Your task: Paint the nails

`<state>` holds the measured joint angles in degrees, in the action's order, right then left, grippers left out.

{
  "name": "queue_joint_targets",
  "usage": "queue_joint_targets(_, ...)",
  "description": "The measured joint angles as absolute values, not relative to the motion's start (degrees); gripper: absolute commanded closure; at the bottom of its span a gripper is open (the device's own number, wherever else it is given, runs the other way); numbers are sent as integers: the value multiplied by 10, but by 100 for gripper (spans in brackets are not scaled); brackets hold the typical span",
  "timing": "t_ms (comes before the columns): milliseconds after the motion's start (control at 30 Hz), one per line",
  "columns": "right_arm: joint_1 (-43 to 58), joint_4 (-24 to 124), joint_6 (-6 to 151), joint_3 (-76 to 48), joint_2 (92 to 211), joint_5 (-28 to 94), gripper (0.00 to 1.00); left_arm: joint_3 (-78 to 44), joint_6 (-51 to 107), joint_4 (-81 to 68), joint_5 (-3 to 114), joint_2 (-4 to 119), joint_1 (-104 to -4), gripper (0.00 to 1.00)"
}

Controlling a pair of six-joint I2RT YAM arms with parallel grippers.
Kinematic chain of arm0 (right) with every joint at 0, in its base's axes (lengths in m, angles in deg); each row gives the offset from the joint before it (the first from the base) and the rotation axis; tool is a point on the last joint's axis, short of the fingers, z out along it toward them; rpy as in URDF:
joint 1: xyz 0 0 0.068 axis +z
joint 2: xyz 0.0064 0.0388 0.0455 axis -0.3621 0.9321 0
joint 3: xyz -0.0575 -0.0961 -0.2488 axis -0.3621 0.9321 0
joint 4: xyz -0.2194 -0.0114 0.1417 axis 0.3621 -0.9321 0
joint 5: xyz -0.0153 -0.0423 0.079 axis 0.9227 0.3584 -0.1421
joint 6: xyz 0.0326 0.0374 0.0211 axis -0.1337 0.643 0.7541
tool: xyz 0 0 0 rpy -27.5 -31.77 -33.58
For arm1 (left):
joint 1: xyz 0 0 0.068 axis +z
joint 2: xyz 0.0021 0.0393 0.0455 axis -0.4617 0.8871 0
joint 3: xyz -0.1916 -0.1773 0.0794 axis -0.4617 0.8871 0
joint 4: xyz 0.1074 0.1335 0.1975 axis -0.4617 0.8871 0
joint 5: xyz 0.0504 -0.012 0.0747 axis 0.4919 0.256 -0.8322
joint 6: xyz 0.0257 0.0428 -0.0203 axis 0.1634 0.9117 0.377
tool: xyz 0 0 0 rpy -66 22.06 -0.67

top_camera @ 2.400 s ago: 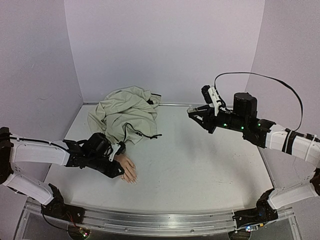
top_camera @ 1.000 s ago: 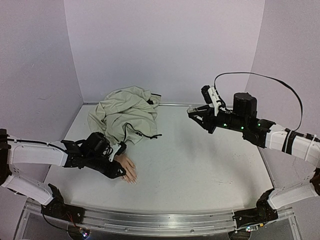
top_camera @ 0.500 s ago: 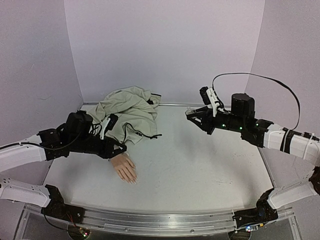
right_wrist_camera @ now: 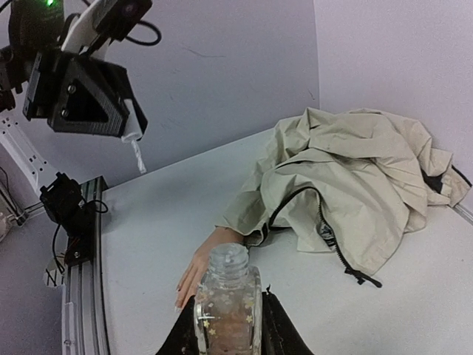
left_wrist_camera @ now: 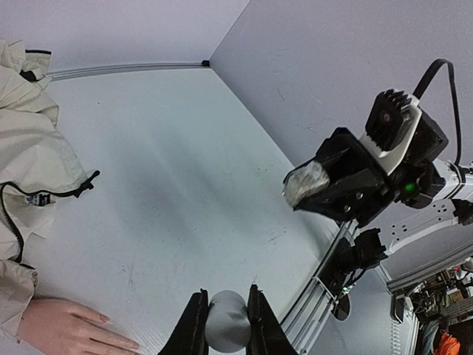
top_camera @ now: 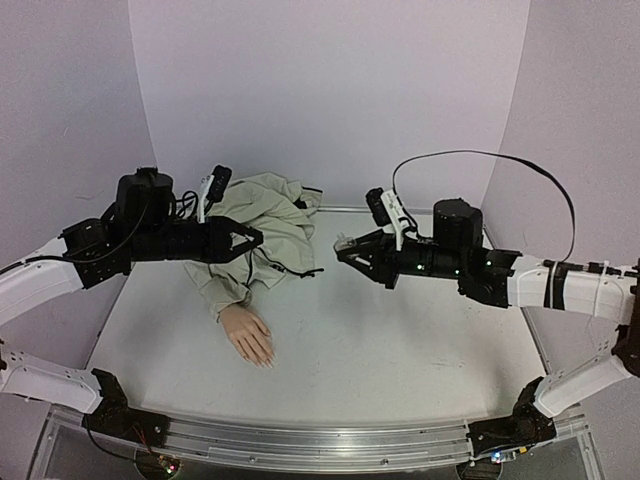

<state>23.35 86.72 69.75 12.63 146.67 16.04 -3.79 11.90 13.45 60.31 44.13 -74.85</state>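
Right claw (top_camera: pixel 345 248) clamped on open glass bottle (right_wrist_camera: pixel 228 296), upright mid-frame, likely offered for dipping. Left claw (top_camera: pixel 248 240) pinches brush cap (left_wrist_camera: pixel 225 325), bristle stem (right_wrist_camera: pixel 139 155) pointing down. Mannequin hand (top_camera: pixel 250 335) flat on surface (top_camera: pixel 400 340), lower left, poking from jacket (top_camera: pixel 262 220) sleeve. Its nails (top_camera: pixel 264 358) too small to discern; polish unreadable.

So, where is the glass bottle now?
The glass bottle is clamped in the right gripper, above the table, right of the mannequin hand in the top view.
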Motion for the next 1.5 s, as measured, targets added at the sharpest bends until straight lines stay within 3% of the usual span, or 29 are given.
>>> queue_joint_targets(400, 316, 932, 718, 119, 1528, 148, 100, -64, 114, 109, 688, 459, -748, 100)
queue_joint_targets(1500, 333, 952, 709, 63, 1585, 100, 100, -85, 111, 98, 737, 485, -748, 100)
